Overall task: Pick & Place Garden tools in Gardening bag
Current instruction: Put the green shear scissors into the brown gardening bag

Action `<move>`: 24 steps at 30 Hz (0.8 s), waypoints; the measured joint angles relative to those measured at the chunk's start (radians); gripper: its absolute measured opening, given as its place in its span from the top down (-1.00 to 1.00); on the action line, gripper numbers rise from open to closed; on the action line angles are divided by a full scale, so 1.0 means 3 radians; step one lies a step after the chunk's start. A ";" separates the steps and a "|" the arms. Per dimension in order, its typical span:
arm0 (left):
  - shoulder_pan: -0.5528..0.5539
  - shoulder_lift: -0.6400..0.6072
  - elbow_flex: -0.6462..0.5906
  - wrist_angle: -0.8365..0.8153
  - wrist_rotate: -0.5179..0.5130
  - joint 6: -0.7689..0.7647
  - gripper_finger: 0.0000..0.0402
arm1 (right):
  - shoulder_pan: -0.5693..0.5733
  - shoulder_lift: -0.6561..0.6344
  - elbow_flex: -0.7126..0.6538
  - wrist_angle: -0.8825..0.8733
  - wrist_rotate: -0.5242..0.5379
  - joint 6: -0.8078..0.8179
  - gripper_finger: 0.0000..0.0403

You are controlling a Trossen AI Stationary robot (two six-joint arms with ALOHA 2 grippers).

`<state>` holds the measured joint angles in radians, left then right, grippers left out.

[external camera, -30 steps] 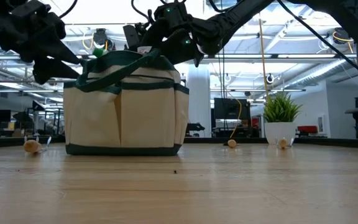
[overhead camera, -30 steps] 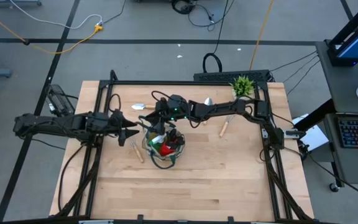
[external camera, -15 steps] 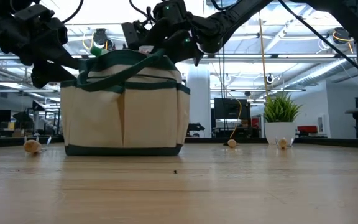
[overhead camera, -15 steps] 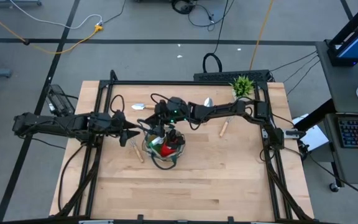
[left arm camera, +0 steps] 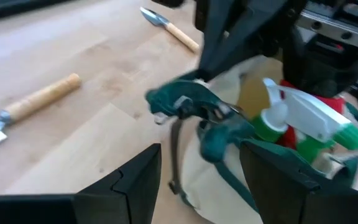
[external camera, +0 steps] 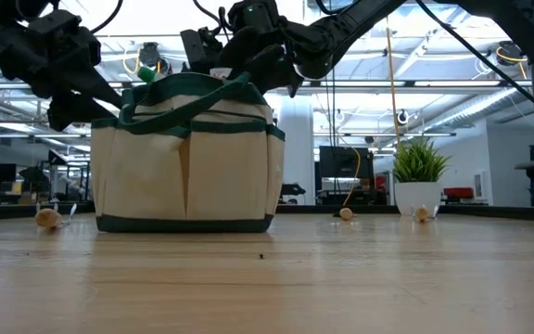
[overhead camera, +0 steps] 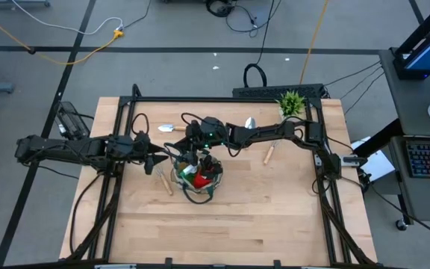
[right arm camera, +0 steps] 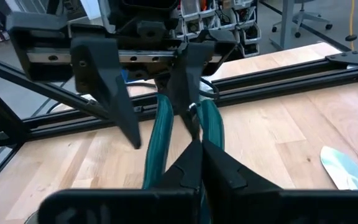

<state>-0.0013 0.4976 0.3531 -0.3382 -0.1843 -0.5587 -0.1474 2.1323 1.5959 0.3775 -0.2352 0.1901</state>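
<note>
from above, the gardening bag [overhead camera: 197,179] sits mid-table with a red item inside; the left gripper [overhead camera: 163,158] and right gripper [overhead camera: 192,153] meet at its far rim, and trowels [overhead camera: 269,153] lie on the wood nearby. at table height, the bag [external camera: 185,165] stands upright, both arms over it. the left wrist view shows spread fingers [left arm camera: 135,180] framing a green handle [left arm camera: 185,102] and a green-and-white spray bottle [left arm camera: 303,121]. the right wrist view shows its fingers [right arm camera: 194,158] pressed together on the green strap [right arm camera: 157,140].
</note>
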 joint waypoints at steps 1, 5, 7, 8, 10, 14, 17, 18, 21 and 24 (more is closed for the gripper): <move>-0.0001 0.0000 0.0000 0.0000 -0.0061 0.0004 -0.12 | 0.0000 0.0000 0.0000 -0.0001 0.0000 0.0000 1.00; 0.0000 0.0000 0.0000 0.0035 -0.0370 0.0013 -0.12 | 0.0000 0.0000 0.0000 -0.0003 -0.0003 -0.0001 1.00; 0.0000 0.0000 0.0000 0.0125 -0.0435 0.0014 -0.12 | 0.0000 0.0000 0.0000 -0.0002 -0.0003 -0.0001 1.00; 0.0000 0.0000 0.0000 0.0178 -0.0438 0.0015 -0.12 | 0.0000 0.0000 0.0000 -0.0002 -0.0003 -0.0001 1.00; 0.0000 0.0000 0.0000 0.0242 -0.0437 0.0015 -0.12 | -0.0001 0.0000 0.0000 -0.0003 -0.0004 -0.0001 1.00; 0.0000 0.0000 0.0000 0.0247 -0.0436 0.0006 -0.12 | -0.0001 0.0000 0.0000 -0.0001 -0.0004 -0.0034 1.00; 0.0000 -0.0001 0.0000 0.0245 -0.0429 -0.0106 -0.12 | -0.0003 0.0000 0.0000 -0.0001 -0.0004 -0.0052 1.00; 0.0000 -0.0001 0.0000 0.0243 -0.0409 -0.0155 -0.12 | -0.0004 0.0000 0.0000 -0.0002 -0.0004 -0.0052 1.00; -0.0001 -0.0008 0.0000 0.0242 -0.0377 -0.0231 -0.12 | -0.0004 0.0000 0.0000 -0.0001 0.0001 -0.0065 1.00; 0.0000 -0.0008 0.0000 0.0237 -0.0378 -0.0267 -0.12 | -0.0004 0.0000 0.0000 0.0022 0.0001 -0.0065 1.00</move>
<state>-0.0013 0.4953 0.3531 -0.2670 -0.2977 -0.6387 -0.1486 2.1323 1.5959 0.3840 -0.2348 0.1707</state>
